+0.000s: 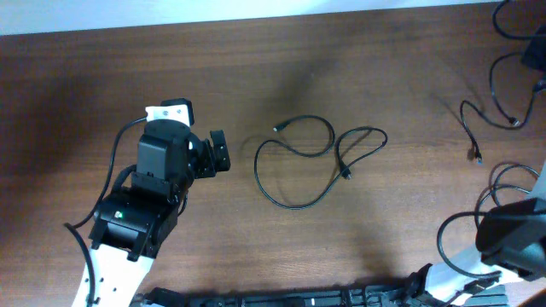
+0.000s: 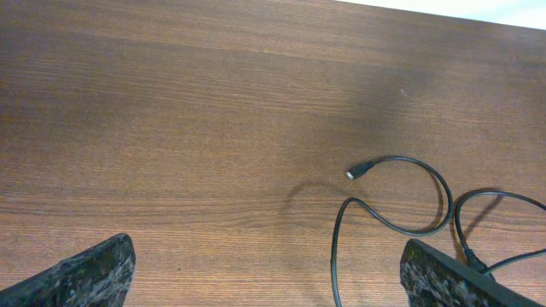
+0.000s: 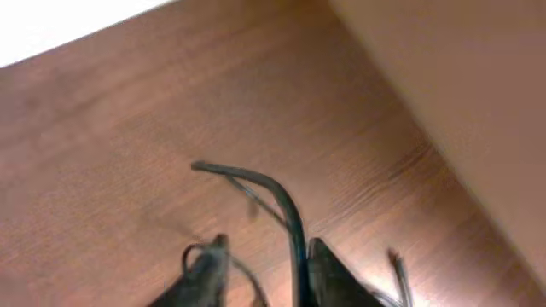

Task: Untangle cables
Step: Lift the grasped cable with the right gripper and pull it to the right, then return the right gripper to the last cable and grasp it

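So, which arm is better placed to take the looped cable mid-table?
Left, likely. The left tool stands open right beside the looped cable; the right arm sits off at the far corner.

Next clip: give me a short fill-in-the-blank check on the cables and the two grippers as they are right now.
1. The left gripper has its jaws ____ and holds nothing.
2. The looped cable nearest it shows ____ plug ends.
3. In the right wrist view, a thin cable runs ____ the fingers of the right gripper.
Missing words: open; two; between.
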You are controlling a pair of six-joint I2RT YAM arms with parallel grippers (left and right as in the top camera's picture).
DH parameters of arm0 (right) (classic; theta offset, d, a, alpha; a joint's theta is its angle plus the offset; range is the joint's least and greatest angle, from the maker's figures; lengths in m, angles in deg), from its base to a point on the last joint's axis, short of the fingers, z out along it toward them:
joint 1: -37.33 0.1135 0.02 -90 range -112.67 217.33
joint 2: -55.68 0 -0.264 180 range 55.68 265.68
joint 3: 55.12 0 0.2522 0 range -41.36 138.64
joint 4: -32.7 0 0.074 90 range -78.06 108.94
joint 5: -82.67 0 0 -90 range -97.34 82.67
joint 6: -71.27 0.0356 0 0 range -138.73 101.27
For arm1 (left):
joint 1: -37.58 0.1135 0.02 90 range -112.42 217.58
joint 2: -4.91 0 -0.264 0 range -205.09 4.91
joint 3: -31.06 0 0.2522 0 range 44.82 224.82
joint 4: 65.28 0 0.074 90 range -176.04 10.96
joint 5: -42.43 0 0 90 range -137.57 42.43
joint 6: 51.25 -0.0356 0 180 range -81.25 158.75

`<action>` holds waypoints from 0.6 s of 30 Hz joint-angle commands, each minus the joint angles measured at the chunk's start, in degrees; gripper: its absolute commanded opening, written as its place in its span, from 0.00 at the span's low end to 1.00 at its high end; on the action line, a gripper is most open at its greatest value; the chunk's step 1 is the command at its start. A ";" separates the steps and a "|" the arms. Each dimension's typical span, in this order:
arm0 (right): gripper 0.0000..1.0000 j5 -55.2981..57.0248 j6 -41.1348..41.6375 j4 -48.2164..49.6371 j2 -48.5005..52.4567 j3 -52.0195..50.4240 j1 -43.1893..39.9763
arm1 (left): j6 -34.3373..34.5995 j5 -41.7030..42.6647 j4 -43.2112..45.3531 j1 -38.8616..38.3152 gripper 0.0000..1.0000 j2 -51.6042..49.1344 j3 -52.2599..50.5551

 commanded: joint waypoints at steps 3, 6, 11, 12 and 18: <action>0.74 -0.31 0.59 -2.64 0.61 0.74 -0.09 | -0.02 -0.74 0.11 0.13 0.99 0.39 0.11; 0.82 -0.52 0.57 -4.59 0.61 0.74 -0.04 | -0.02 -0.76 0.09 0.13 0.99 0.39 0.11; 0.90 -8.13 0.48 -6.86 0.55 0.76 -0.04 | -0.02 -0.59 0.09 0.09 0.99 0.28 0.11; 0.90 -9.86 0.33 -7.30 0.55 0.76 -0.04 | -0.02 -0.59 0.11 0.09 0.99 0.28 0.11; 0.91 -24.50 -4.50 -10.58 0.55 0.76 -0.04 | -0.02 -0.59 0.11 0.09 0.99 0.28 0.11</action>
